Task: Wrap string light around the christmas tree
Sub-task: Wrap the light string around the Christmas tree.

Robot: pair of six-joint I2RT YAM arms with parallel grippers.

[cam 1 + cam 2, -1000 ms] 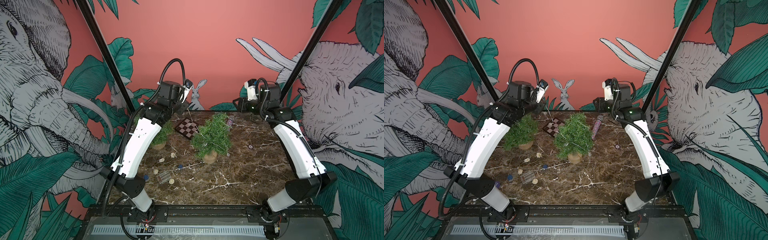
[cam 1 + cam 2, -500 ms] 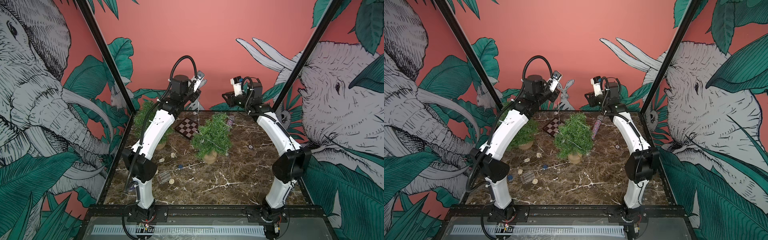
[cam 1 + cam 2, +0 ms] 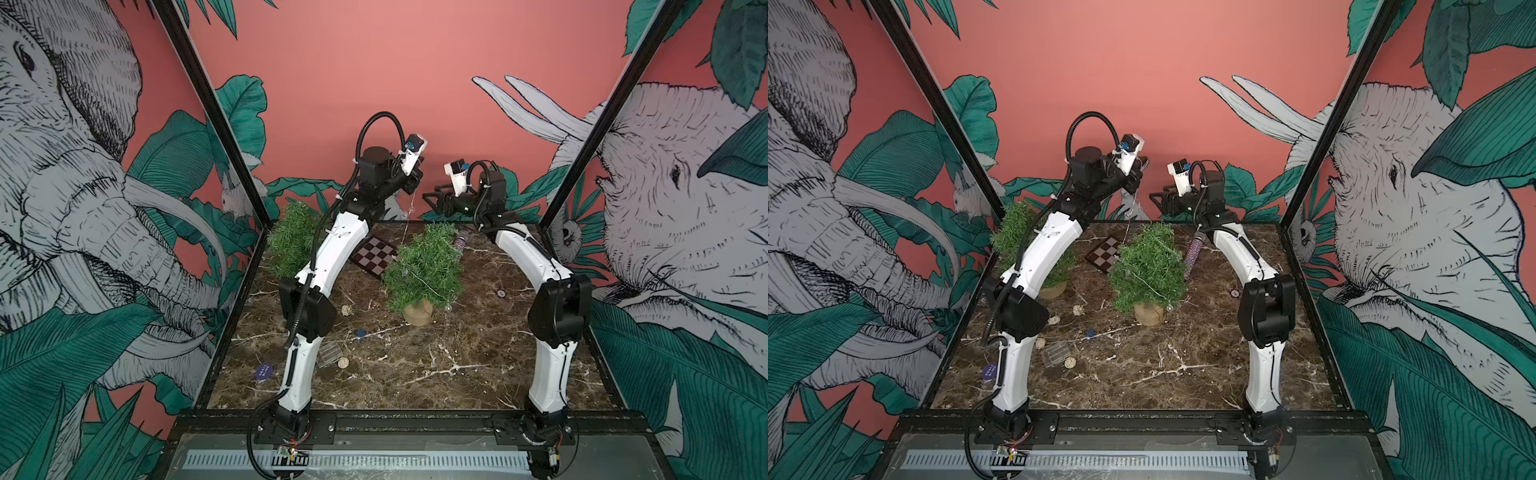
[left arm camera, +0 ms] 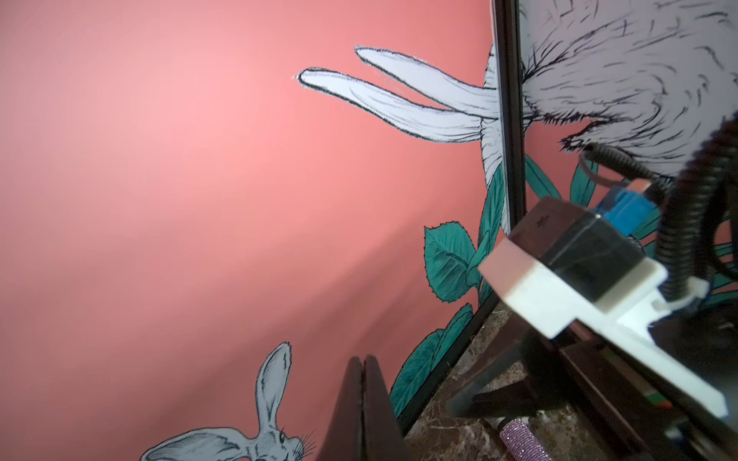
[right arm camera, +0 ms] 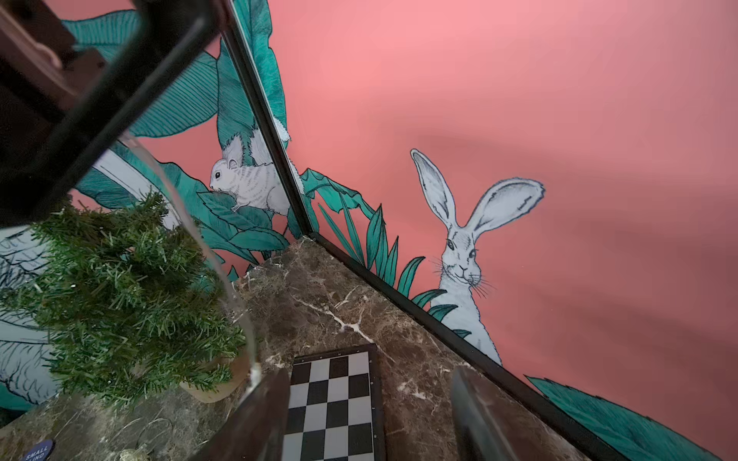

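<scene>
Two trees stand on the marble tabletop (image 3: 415, 374): the central christmas tree (image 3: 424, 266), draped with the one string light (image 3: 1148, 286), and a second christmas tree (image 3: 291, 241) at the rear left. One checkerboard (image 3: 374, 257) lies between them. Above, the left claw (image 4: 363, 361) is clenched on the light's strand, while the right claw (image 5: 369, 373) is released and holds nothing.

Single legible marking: "SMALL BLIND", white lettering on a dark round chip (image 3: 264, 371) just beside the left arm (image 3: 300, 374). Nothing else reads.
</scene>
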